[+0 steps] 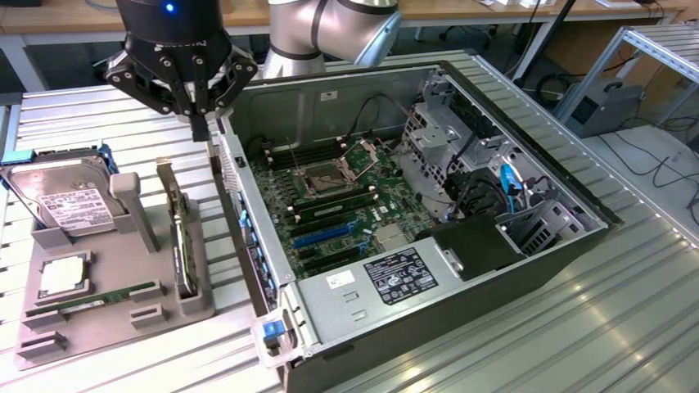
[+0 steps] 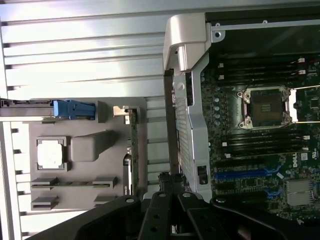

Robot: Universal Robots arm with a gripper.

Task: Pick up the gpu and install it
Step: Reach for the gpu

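Thin dark gpu [image 1: 182,241] with its pale bracket parked on edge, black-fingered gripper [image 1: 201,129] empty!
Up front, the grey moulded tray [image 1: 98,323] holds the card upright in its slot, just beside the open black-and-silver computer case [image 1: 327,295]; farther back, the gripper hangs over the case's wall, fingers pinched fully together, gripping nothing.

I am looking into a robotics lab or workshop: a ribbed silvery aluminium worktop [image 1: 611,327] carries an opened black desktop computer case [image 1: 459,321] and a grey moulded parts holder [image 1: 93,327]. Behind stand pale wooden desks [image 1: 65,16], an aluminium-profile frame [image 1: 656,41] and loose black cables [image 1: 647,160].
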